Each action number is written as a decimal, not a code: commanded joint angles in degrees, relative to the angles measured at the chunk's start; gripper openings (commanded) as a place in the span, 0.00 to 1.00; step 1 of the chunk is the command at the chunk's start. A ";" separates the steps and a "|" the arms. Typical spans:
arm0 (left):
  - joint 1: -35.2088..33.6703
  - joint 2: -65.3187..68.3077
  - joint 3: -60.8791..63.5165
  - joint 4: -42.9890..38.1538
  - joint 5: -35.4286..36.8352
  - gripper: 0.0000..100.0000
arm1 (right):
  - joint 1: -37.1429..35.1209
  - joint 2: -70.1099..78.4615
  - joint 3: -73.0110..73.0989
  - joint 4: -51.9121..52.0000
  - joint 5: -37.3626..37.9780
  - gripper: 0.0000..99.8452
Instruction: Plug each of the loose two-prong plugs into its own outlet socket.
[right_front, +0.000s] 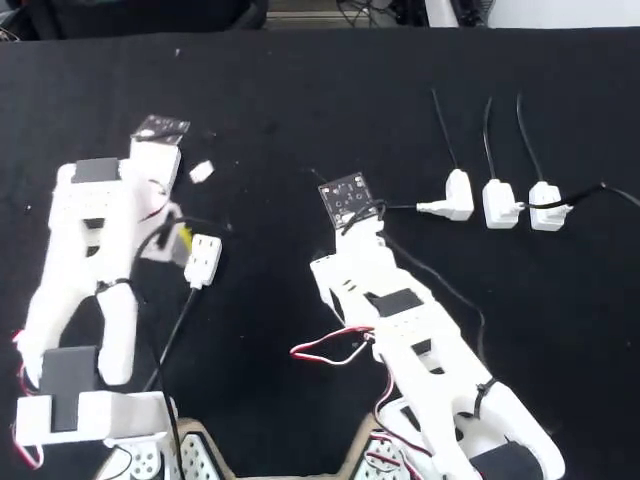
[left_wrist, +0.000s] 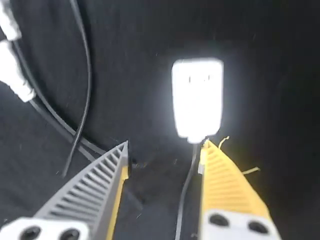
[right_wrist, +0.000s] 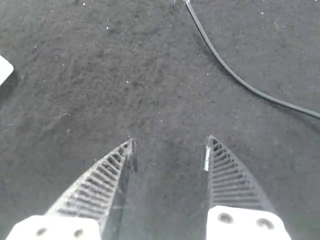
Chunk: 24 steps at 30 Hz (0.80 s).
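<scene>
Along the near edge of the worktop (right_front: 300, 100) the two arms are standing side by side, the left one by the near-left corner and the right one toward the middle. The left gripper (left_wrist: 165, 145) is hovering low over the left half of the worktop, its fingers spread and holding nothing. Just beyond its fingertips the socket (left_wrist: 197, 100) is lying flat with its two slots showing on the upper face. Its cord (left_wrist: 186, 190) is running back between the open jaws toward the near edge. That line-up is looking like preparation to pinch or pin the socket body, so it is not sliding while a plug is being pushed in. Farther in, around the middle of the worktop, the right gripper (right_wrist: 170, 140) is hanging over bare cloth, its fingers likewise apart and empty. Three more sockets are lying in a row toward the right edge, well apart from the first, with their thin cords trailing toward the far edge. The end socket (right_front: 455, 195) is lying closest to the right gripper with a plug already in it, that plug's cord running that way. Nothing is sitting in the first socket, but the task is looking well under way. A small white scrap (right_front: 201, 171) is lying beyond the left gripper, toward the far-left corner.
</scene>
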 joint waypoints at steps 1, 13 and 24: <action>-3.03 -0.35 2.15 1.93 -7.38 0.22 | -0.26 -2.15 -1.54 -1.23 -0.62 0.21; 5.85 -3.08 16.57 -8.62 -7.21 0.22 | -1.85 -2.15 -1.10 -1.23 -0.62 0.21; 4.97 -2.99 21.23 -21.80 -2.81 0.22 | -1.85 -2.15 -1.10 -1.23 -0.62 0.21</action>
